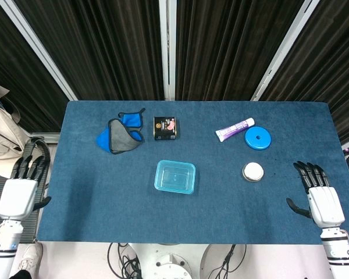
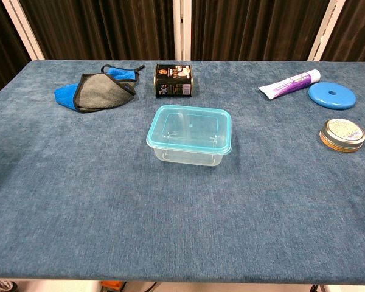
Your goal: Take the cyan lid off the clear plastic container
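Observation:
The clear plastic container (image 1: pixel 175 177) (image 2: pixel 189 153) stands near the middle of the blue table, with the cyan lid (image 1: pixel 175 175) (image 2: pixel 189 129) sitting flat on top of it. In the head view my left hand (image 1: pixel 23 187) hangs off the table's left edge, fingers straight and apart, holding nothing. At the front right corner, over the table's edge, is my right hand (image 1: pixel 318 195), also spread and empty. Both hands are far from the container. Neither hand shows in the chest view.
A blue and grey cloth (image 1: pixel 121 135) (image 2: pixel 94 89) and a small dark tin (image 1: pixel 164 128) (image 2: pixel 174 81) lie behind the container. To the right are a purple-white tube (image 1: pixel 234 129) (image 2: pixel 290 83), a blue disc (image 1: pixel 257 138) (image 2: pixel 331 95) and a round tin (image 1: pixel 253 171) (image 2: pixel 342 134).

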{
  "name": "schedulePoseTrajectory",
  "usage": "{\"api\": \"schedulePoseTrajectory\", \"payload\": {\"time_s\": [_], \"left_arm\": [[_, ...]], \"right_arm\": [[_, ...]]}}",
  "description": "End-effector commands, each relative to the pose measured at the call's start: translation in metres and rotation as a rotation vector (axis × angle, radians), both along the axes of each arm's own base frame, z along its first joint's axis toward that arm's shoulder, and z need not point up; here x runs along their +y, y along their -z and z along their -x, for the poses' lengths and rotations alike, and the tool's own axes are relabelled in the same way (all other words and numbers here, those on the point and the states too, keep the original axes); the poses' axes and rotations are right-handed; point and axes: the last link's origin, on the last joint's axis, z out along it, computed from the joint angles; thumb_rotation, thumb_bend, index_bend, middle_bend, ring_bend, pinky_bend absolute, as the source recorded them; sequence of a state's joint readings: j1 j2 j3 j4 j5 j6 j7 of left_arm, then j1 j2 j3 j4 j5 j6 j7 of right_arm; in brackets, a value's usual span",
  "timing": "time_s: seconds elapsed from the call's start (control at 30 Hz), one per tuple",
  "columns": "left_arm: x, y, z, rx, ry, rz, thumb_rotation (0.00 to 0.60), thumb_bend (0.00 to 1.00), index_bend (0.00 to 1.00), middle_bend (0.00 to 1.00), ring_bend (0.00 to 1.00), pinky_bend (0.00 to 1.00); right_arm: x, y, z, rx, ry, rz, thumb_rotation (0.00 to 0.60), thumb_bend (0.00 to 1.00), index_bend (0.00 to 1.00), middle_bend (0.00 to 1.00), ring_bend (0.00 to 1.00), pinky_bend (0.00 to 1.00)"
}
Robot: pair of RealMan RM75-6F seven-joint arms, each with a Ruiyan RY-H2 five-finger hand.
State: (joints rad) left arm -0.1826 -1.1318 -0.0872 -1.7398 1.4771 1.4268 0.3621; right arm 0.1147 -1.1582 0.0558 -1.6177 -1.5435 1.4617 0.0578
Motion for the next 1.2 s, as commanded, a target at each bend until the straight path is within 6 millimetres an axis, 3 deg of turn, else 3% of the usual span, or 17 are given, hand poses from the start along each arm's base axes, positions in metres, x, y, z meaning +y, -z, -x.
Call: {"api": "schedulePoseTrajectory", "payload": {"time_s": [0.03,0.3,0.6,0.9,1.2], "left_arm": [[0.03,0.011,-0.028,-0.001,0.109,0.084,0.6,0.1,0.13,0.07,0.0,0.0],[0.088,0.065,-0.11,-0.004,0.334,0.356,0.6,0.11,0.12,0.07,0.0,0.0],[0.113,0.135,-0.174,-0.016,0.38,0.66,0.6,0.1,0.03,0.01,0.0,0.0],[0.123,0.177,-0.214,0.005,0.385,0.751,0.6,0.1,0.0,0.0,0.0,0.0],[0.129,0.196,-0.228,-0.004,0.278,0.779,0.6,0.1,0.0,0.0,0.0,0.0]], "right_arm": [[-0.007,-0.002,-0.005,0.013,-0.018,-0.003,0.6,0.16,0.0,0.06,0.0,0.0],[-0.028,-0.003,-0.029,0.039,-0.108,-0.026,0.6,0.16,0.0,0.06,0.0,0.0],[-0.031,-0.002,-0.038,0.041,-0.135,-0.034,0.6,0.16,0.0,0.06,0.0,0.0],[-0.025,-0.002,-0.033,0.023,-0.127,-0.025,0.6,0.17,0.0,0.06,0.0,0.0],[-0.02,-0.004,-0.027,0.011,-0.127,-0.026,0.6,0.16,0.0,0.06,0.0,0.0]]}}
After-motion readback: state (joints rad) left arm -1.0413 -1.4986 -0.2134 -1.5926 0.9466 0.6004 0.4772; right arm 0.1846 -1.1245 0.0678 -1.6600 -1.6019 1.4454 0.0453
